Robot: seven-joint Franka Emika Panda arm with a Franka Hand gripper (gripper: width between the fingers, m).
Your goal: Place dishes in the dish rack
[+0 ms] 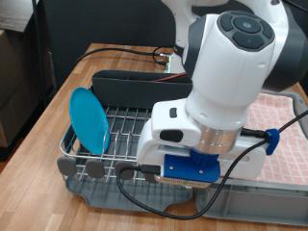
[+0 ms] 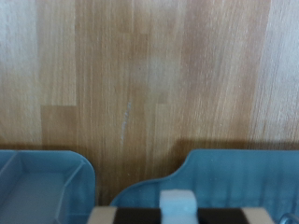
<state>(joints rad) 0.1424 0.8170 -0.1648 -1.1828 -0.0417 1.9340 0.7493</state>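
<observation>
Standing on its edge at the exterior view's left, the plate was a round, flat disc of light blue-teal colour, and it leaned a little inside the rack. The rack was made of silver wire, with round grey feet along its near side and a grey drip tray under it. At its far side a dark caddy was fixed; I could not see what was in it. Apart from the plate, the wire bars in view carried nothing I could make out, but the arm hid much of the rack.

The arm, white and grey, filled the middle and right of the exterior view, with a blue part low on the wrist and black cables hanging beside it. The gripper itself was hidden below the wrist there, but the fingers were nearly closed, and most likely they held something.

In the wrist view, pale wooden table filled most of the picture, and blue-grey plastic edges showed along one side, blurred. A mug and a spoon were not to be found in either view. At the exterior view's far right lay a pink checkered cloth.
</observation>
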